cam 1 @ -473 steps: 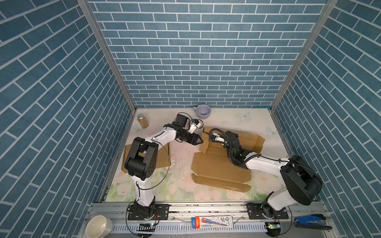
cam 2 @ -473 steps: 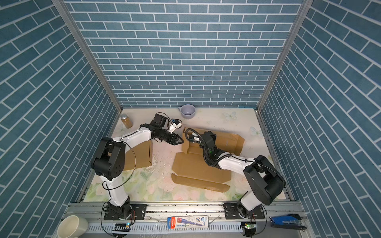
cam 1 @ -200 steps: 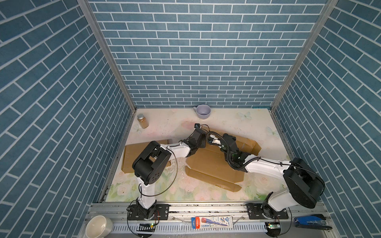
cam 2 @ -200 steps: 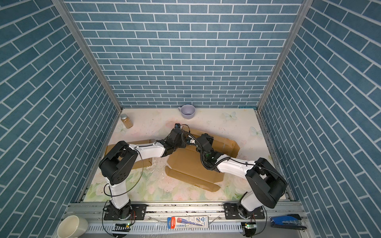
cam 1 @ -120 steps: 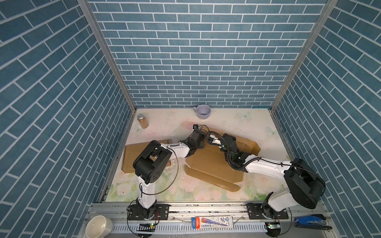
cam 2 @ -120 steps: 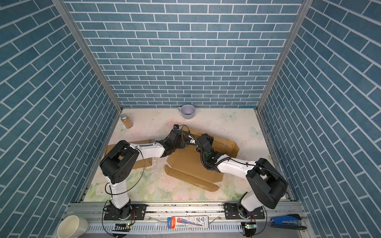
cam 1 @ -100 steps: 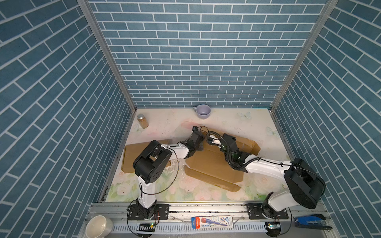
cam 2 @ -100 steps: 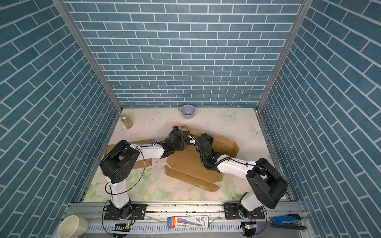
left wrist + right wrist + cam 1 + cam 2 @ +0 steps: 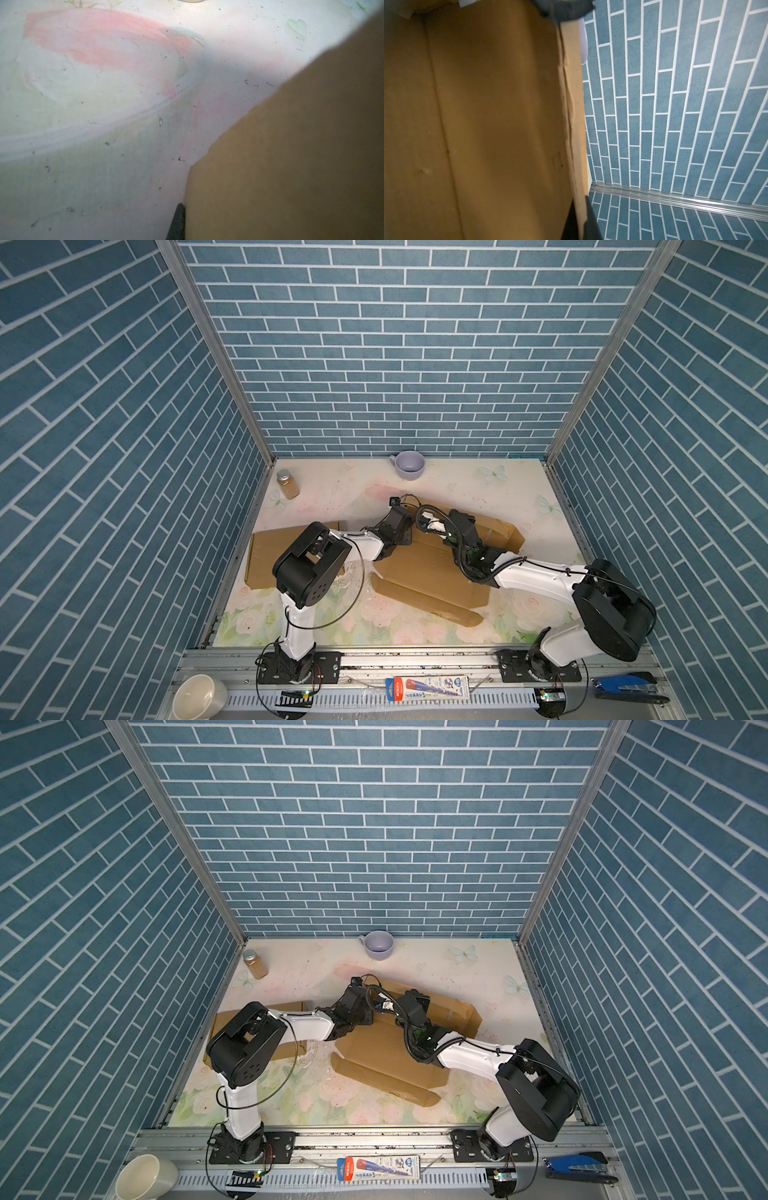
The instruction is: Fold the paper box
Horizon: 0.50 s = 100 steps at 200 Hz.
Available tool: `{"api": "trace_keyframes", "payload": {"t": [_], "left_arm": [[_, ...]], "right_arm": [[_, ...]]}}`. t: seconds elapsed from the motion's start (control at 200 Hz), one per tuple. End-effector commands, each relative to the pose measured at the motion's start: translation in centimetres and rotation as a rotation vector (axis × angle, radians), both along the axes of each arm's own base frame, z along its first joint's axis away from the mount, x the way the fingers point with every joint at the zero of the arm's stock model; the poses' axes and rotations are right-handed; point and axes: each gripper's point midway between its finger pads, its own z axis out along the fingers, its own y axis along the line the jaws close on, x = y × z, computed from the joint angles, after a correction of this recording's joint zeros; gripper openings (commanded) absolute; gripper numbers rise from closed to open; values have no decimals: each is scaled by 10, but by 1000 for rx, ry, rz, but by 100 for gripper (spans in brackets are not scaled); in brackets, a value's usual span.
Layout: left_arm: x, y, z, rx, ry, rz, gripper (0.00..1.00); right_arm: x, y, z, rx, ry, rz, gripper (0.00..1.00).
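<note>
Having rotated, the paper box [image 9: 424,572] lies skewed.

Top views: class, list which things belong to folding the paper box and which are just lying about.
Belong to the job: paper box; left arm; right arm.

Just lying about: second flat cardboard; purple cup; spice jar; white cup; blue stapler; packaged item.

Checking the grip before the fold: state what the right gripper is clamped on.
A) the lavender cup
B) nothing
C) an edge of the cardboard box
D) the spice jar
C: in the right wrist view the right gripper has a finger on each side of the cardboard box edge.
</note>
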Motion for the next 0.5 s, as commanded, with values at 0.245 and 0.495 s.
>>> {"api": "trace_keyframes", "payload": {"t": [0.245,0.495], "left_arm": [[4,29,49,-87,-76,-35,50],[15,21,90,-126,-169,-149,49]], "right_arm": [[-9,3,-28,-43,64,40,0],[-8,6,-34,-82,58,49,0]]}}
